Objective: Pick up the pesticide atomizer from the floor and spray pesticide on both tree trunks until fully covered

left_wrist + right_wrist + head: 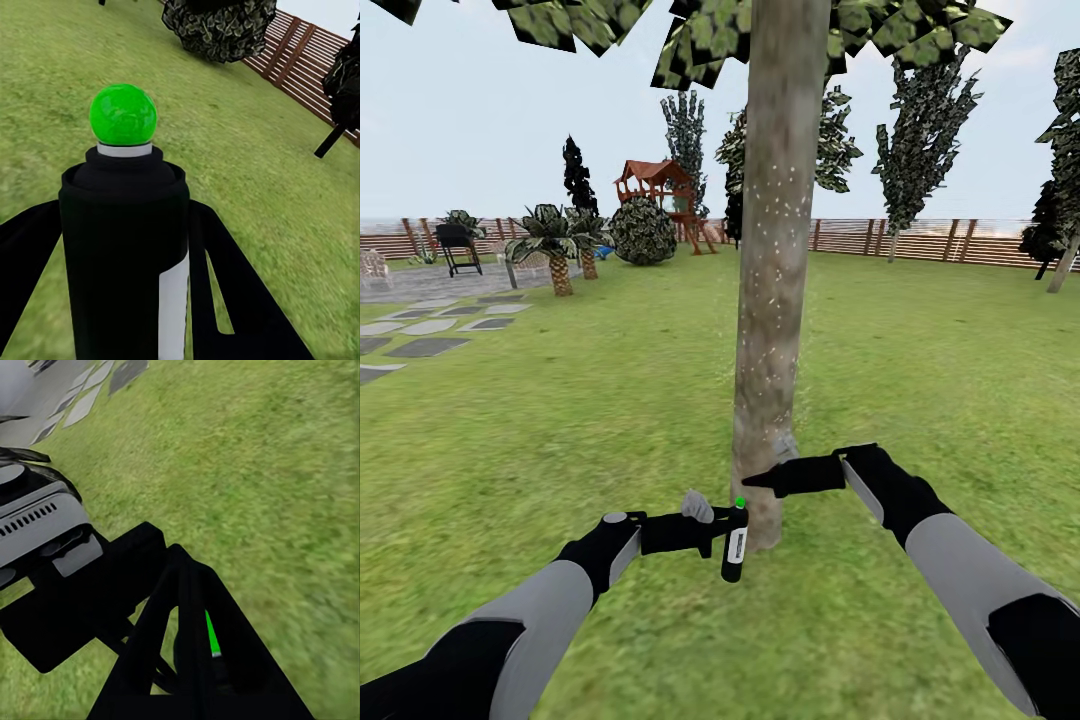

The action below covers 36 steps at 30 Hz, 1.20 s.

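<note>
I have the pesticide atomizer (734,545) in my left hand (712,532). My fingers (232,292) are squeezed tight around its black body, one on each side, and it hangs in the air just in front of the foot of the tree trunk (778,250). It stands almost straight up, with the green spot (123,114) on top.

I think this little bottle is light and hard. It should not bend or squash when I press it. The round, smooth body could slip or turn if I hold it loosely, so the best place to hold is the middle of the body, where my fingers are, and not the green ball-shaped button (698,506) up top. That part has to stay free so it can spray.

My right hand (755,481) is up beside the trunk, close to the bark. Its fingers look pressed together with nothing in them.

The trunk is thick and has small white specks on it. Around it is green grass (920,360), and far behind is a brown wooden fence (920,240) and a play tower (656,188).
</note>
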{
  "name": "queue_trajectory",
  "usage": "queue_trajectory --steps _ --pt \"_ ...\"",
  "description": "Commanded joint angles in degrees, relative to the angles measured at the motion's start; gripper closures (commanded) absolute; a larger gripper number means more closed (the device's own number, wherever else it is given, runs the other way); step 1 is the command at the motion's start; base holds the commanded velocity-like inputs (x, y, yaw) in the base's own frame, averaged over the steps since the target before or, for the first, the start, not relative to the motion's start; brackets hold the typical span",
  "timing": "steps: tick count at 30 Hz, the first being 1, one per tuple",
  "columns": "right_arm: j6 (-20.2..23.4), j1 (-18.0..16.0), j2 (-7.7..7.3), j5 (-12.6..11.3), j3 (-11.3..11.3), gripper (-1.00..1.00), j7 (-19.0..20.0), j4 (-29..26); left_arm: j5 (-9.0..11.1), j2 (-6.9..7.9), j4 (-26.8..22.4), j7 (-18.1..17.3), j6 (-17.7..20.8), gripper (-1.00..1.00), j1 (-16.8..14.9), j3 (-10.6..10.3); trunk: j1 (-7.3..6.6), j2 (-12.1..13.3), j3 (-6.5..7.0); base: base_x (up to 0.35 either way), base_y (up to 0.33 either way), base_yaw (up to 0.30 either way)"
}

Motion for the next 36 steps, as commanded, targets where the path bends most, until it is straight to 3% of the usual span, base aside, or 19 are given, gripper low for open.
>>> queue_trajectory --steps 1,12,21,26,34,36 --pt "0.0 0.0 0.0 0.0 0.0 1.0 -0.02 0.01 0.02 0.0 -0.01 0.0 0.0 1.0 0.0 0.05 0.0 0.0 0.0 0.0 0.0 0.0" --pt "-2.37 0.26 0.08 0.0 0.09 1.0 -0.06 2.74 0.02 0.0 -0.01 0.04 0.0 1.0 0.0 0.07 0.0 0.0 0.0 0.0 0.0 0.0" --pt "-2.76 0.26 0.83 0.0 0.13 1.0 -0.1 3.81 0.02 0.0 -0.01 0.07 0.0 1.0 0.0 0.06 0.0 0.0 0.0 0.0 0.0 0.0" --pt "-2.81 0.26 1.98 0.04 0.09 1.0 -0.14 4.49 0.02 0.0 -0.01 0.01 0.0 1.0 0.0 0.1 0.0 0.0 0.0 0.0 0.0 0.0" --pt "-2.82 0.26 2.03 0.09 0.09 1.0 -0.14 4.6 0.02 0.0 -0.01 0.0 -0.03 1.0 0.0 0.1 0.0 0.0 0.0 0.0 0.0 0.0" --pt "-2.78 0.25 1.75 0.13 -0.05 1.0 -1.77 4.6 0.02 0.0 -0.01 0.0 -0.08 1.0 0.0 0.1 0.0 0.0 0.0 0.0 0.0 0.0"
